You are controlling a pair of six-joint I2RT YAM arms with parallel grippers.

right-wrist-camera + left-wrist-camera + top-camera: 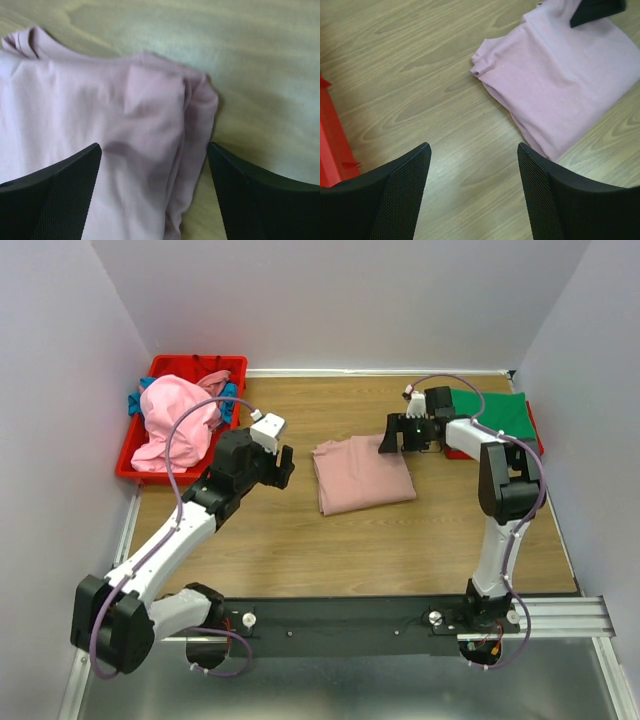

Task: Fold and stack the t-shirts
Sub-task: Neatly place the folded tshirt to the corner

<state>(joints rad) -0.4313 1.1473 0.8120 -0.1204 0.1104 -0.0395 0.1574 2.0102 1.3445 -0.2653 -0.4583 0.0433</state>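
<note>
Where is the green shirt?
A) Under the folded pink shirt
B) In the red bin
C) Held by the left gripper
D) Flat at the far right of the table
D: the green shirt lies flat at the far right, well apart from the bin on the left.

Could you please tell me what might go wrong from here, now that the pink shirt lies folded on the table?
1. The right gripper hangs open over a bunched corner of the folded pink shirt; a pinch there may catch only the top layers and undo the fold.
2. The green shirt lies close to the right edge of the table, so a shirt carried there could land askew.
</note>
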